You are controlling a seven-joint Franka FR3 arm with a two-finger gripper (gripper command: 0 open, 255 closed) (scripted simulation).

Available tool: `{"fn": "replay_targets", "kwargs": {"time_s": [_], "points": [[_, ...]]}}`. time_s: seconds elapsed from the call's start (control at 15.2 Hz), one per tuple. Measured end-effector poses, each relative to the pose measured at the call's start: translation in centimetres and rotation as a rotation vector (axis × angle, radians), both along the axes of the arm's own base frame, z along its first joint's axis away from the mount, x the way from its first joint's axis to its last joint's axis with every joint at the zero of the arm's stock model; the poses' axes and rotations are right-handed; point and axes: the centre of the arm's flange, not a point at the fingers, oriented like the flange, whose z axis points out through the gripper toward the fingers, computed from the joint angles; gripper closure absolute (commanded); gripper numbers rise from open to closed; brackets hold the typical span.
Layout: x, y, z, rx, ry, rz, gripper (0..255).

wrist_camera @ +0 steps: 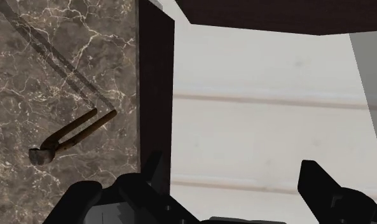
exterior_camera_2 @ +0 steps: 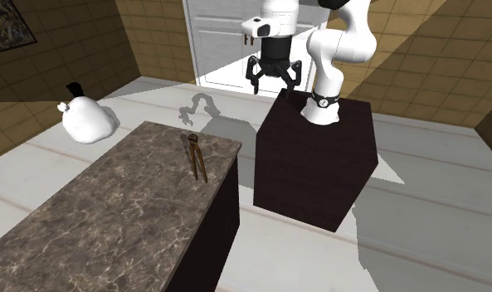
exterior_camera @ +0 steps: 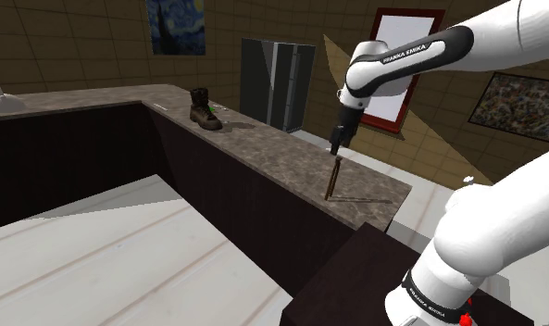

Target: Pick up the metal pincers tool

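- The gripper hangs over the pale floor, its fingers spread wide and gripping nothing.
- The pincers sit on the marble counter, near its edge.

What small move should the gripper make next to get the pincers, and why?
Probably slide the open gripper sideways over the counter: in the wrist view its fingers hang above the floor past the counter's edge, with the pincers to one side, not between them.
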Motion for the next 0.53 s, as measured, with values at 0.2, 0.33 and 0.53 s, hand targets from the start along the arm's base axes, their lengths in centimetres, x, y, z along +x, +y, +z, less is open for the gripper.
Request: {"fn": "replay_targets", "kwargs": {"time_s": [0.2, 0.33, 0.53], "points": [[1.3, -2.9, -1.7, -0.003, 0.002, -0.004, 0], [2.0, -5.0, -3.1, -0.005, 0.004, -0.006, 0], [3.7, -8.3, -4.8, -0.009, 0.007, -0.009, 0]]}}
